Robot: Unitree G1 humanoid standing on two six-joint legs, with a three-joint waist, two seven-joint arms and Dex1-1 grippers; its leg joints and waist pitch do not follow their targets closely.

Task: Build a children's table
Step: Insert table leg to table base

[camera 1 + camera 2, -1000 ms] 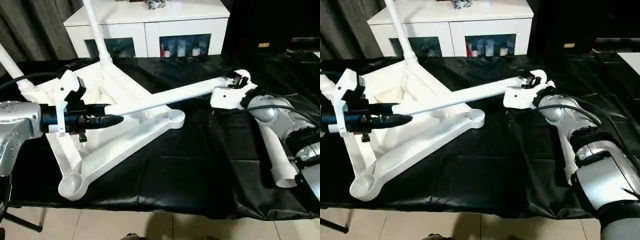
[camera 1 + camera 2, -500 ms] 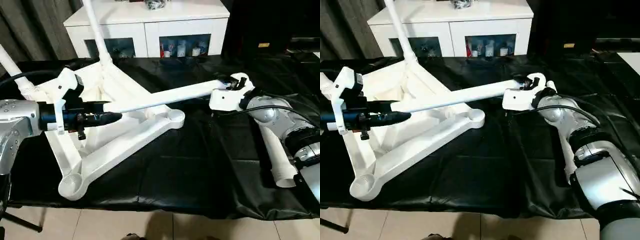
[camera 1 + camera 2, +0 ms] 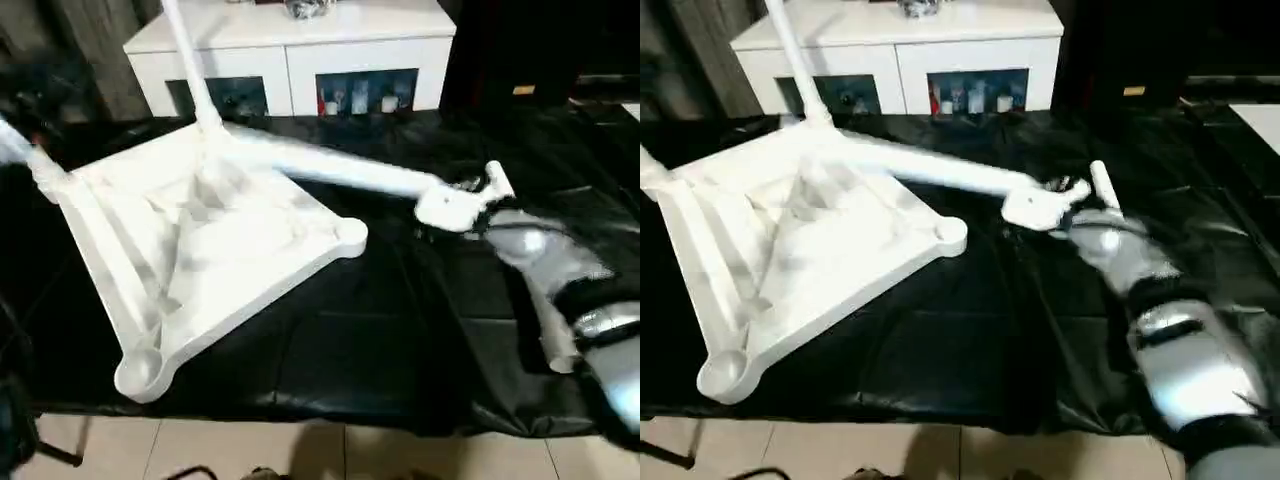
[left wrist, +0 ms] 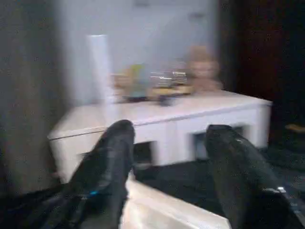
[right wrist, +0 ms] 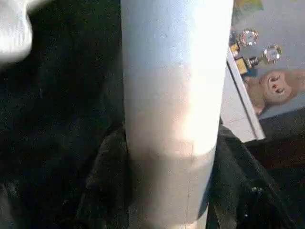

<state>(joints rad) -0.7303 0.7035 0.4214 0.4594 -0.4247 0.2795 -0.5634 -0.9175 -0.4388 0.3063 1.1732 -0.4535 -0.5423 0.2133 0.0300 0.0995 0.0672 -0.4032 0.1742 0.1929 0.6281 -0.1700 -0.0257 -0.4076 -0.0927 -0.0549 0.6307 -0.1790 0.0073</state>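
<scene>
The small all-white plastic children's table (image 3: 200, 260) lies upside down on the black-draped worktop (image 3: 380, 340), its ribbed underside facing up, in front of the low white cabinet with glass doors (image 3: 300, 60). Two long tapered white legs already stand in its corners on the cabinet side: one upright leg (image 3: 185, 55) at the corner nearest the cabinet, and another (image 3: 25, 155) at the table's left corner. The corner sockets nearest the robot (image 3: 140, 368) and on the right (image 3: 350, 232) are empty, so by my judgement about half the leg work is left. A third white leg (image 3: 330, 172) slants across the table from the upright leg toward the right gripper (image 3: 462, 197), whose jaws are closed around its thick end, as the right wrist view confirms (image 5: 171, 109). The left gripper (image 4: 171, 171) holds nothing; its jaws stand apart, pointing toward the cabinet. A fourth white leg (image 3: 545, 320) appears to lie on the worktop beside the right forearm. No brand, label or writing is readable anywhere.
</scene>
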